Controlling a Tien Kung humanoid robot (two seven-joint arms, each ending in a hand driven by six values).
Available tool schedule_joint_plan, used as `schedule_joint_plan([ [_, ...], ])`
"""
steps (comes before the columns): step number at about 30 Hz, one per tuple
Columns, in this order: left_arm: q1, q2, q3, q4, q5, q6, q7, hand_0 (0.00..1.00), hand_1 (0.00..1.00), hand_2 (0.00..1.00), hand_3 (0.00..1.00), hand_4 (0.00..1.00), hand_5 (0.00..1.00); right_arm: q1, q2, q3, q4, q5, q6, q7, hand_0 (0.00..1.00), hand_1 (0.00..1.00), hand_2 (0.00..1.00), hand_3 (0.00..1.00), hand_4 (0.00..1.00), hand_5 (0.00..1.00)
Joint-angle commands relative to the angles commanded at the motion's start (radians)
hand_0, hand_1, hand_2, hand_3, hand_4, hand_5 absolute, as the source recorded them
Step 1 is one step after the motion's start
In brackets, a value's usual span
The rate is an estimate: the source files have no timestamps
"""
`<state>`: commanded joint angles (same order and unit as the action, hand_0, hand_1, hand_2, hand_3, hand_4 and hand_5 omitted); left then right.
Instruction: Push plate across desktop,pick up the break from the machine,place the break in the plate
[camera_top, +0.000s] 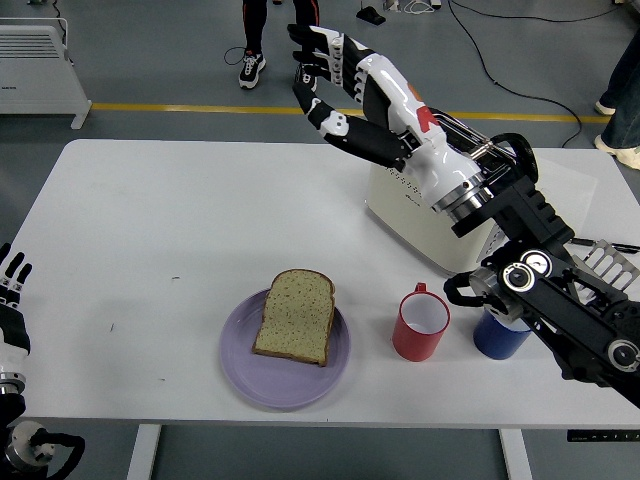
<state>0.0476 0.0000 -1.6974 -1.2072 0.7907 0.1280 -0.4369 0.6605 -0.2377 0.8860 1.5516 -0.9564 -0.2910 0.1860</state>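
Observation:
A slice of brown bread (295, 316) lies flat on the lilac plate (250, 378) near the table's front edge. The cream and chrome toaster (415, 220) stands at the back right, partly hidden by my right arm. My right hand (330, 75) is raised high above the table's far side, fingers spread, holding nothing. It is well clear of the bread and plate. My left hand (10, 290) rests at the left edge of the picture, only part of it showing.
A red mug (421, 322) and a blue mug (500, 335) stand right of the plate. A metal rack (610, 262) lies at the far right. A person's legs (280, 40) show beyond the table, with a white heater (35, 70) at top left.

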Motion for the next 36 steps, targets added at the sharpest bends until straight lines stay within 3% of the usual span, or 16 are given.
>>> schedule_joint_plan([
  [6, -0.008, 0.000, -0.017, -0.001, 0.000, -0.002, 0.003, 0.773, 0.772, 0.804, 0.732, 0.551, 0.998, -0.178, -0.044, 0.243, -0.043, 0.241, 0.049, -0.014, 0.773, 0.742, 0.754, 0.740, 0.550, 0.390],
  [12, -0.012, 0.000, -0.028, -0.001, 0.001, -0.002, 0.005, 0.773, 0.772, 0.804, 0.732, 0.551, 0.998, -0.295, -0.052, 0.419, -0.140, 0.460, 0.045, -0.013, 0.775, 0.748, 0.764, 0.754, 0.543, 0.386],
  [17, -0.014, 0.000, -0.029, -0.002, 0.002, -0.001, 0.005, 0.773, 0.773, 0.804, 0.732, 0.551, 0.998, -0.364, -0.044, 0.466, -0.199, 0.495, 0.062, -0.018, 0.775, 0.753, 0.768, 0.758, 0.530, 0.389],
  [27, -0.017, 0.000, -0.025, 0.001, 0.002, -0.003, 0.007, 0.774, 0.773, 0.804, 0.731, 0.552, 0.998, -0.478, 0.023, 0.545, -0.280, 0.492, 0.103, -0.002, 0.777, 0.753, 0.768, 0.760, 0.525, 0.398],
  [36, -0.016, 0.000, -0.024, 0.002, 0.001, -0.004, 0.011, 0.773, 0.773, 0.803, 0.730, 0.552, 0.998, -0.516, 0.045, 0.617, -0.290, 0.467, 0.112, -0.001, 0.776, 0.755, 0.770, 0.762, 0.507, 0.419],
])
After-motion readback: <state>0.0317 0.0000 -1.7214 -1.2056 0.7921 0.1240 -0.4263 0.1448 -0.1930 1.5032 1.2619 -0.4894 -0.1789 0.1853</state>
